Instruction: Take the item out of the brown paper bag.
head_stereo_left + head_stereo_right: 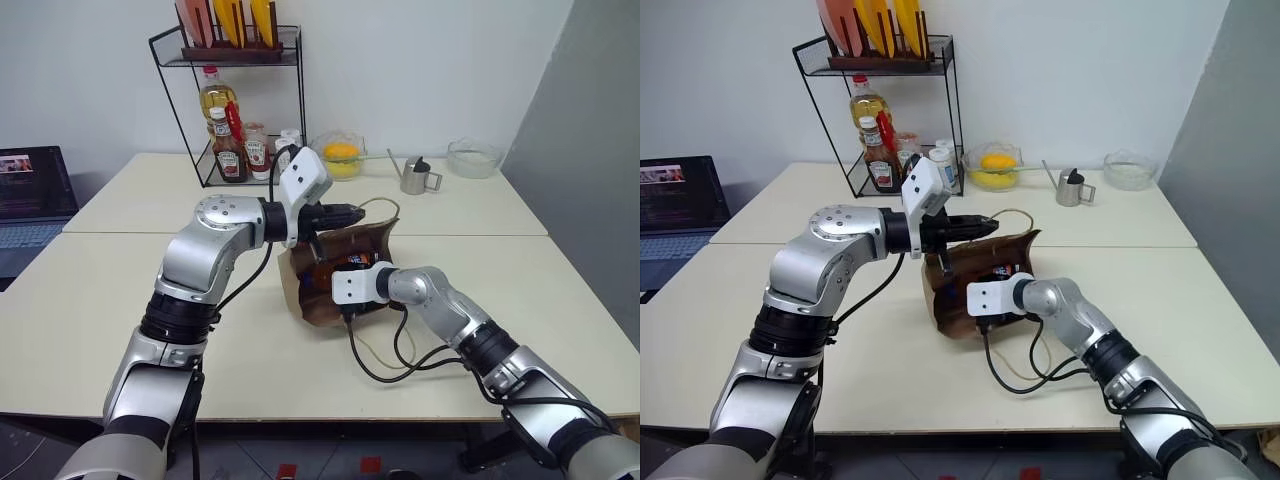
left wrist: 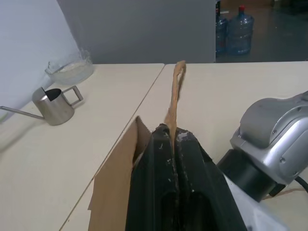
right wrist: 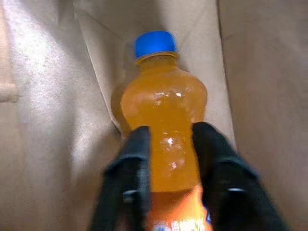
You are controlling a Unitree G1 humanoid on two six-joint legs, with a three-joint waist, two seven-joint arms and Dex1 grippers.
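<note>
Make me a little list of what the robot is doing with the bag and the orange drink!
left gripper: shut on the bag's handle, holding the bag open
right gripper: inside the brown paper bag, fingers on both sides of the bottle
item: orange bottle with blue cap, lying inside the bag
bag: on the table
behind it: metal watering can

Pale cream tables (image 1: 120, 290) stand pushed together, their seams showing as thin dark lines. Behind them runs a plain white wall (image 1: 420, 60), and a grey panel (image 1: 590, 150) closes off the right side. At the back of the tabletop stands a black wire rack (image 1: 235, 110) with bottles on its lower shelf. Near it sit a glass bowl of yellow fruit (image 1: 341, 157), a small steel watering can (image 1: 418, 176) and another glass bowl (image 1: 473, 158). An open laptop (image 1: 32, 195) rests at the far left.
</note>
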